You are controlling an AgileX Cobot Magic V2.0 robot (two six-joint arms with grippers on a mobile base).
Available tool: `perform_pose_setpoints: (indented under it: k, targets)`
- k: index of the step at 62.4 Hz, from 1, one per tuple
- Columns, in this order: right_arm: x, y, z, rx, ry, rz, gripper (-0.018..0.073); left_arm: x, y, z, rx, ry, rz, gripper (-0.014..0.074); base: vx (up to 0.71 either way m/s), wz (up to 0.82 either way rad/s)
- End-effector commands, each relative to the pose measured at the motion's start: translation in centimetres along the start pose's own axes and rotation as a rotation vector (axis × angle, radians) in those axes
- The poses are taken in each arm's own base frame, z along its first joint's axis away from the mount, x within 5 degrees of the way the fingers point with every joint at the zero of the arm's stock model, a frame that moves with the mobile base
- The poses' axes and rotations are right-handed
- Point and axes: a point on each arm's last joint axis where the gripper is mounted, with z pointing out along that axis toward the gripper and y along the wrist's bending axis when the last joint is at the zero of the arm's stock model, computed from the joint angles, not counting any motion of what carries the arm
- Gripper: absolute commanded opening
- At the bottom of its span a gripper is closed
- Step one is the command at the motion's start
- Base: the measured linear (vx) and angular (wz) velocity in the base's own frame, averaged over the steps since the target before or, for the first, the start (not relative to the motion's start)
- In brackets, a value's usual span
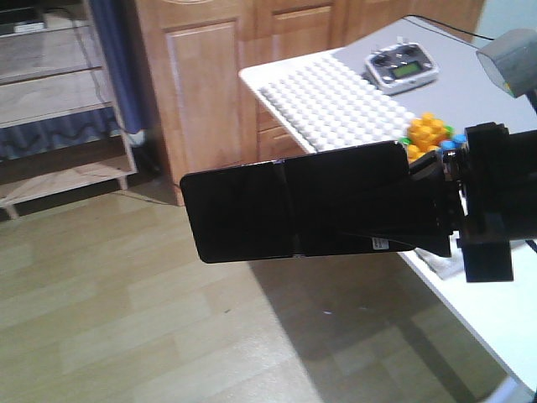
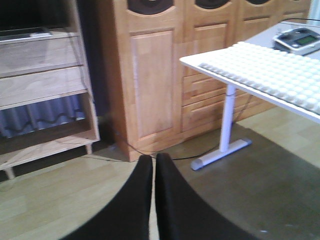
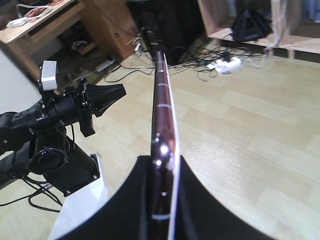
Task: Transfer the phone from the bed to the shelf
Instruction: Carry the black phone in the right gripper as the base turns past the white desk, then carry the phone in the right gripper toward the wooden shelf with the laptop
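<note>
- Front view: my right pincer (image 1: 407,210), at the right of the frame, was clamped on one end of the long, flat, glossy black phone (image 1: 285,206). The phone jutted roughly level toward the centre, in the air over the pale plank floor (image 1: 126,336). The light natural-wood shelf with thick boards (image 1: 59,92) stood at the upper left, well apart from the phone. No bed showed.
- Left wrist view: my left pincer (image 2: 154,200), at bottom centre, had its two black fingers pressed together on nothing. The shelf (image 2: 42,82) filled the left edge beside a tall orange-brown wooden cabinet (image 2: 150,85). The phone did not appear here.
- Right wrist view: only this one showed the phone (image 3: 162,115) edge-on, with its thin pinkish rim running up the centre from between my fingers. The left pincer (image 3: 120,92) sat at the left, closed and empty.
- I judged the phone stiff, light, slick-faced and breakable. Held by one end it could lever or slip, so squeezing across the flat faces suited it, with the free end left to meet a board first.
</note>
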Motion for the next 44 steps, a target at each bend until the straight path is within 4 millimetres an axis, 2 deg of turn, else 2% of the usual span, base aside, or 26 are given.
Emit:
perform_pose_setpoints:
  k: [1,44]
  targets:
    - [-1.13,1.81,-0.70,-0.091,-0.068,-0.024,-0.0004,-0.63,0.08,-0.05,-0.009,-0.077,-0.013,0.0001,0.17,0.45]
    - [-1.13,1.81,-0.70,-0.091,-0.068,-0.024,-0.0004,-0.63,0.08,-0.05,-0.009,-0.077,-0.013,0.0001,0.19,0.55]
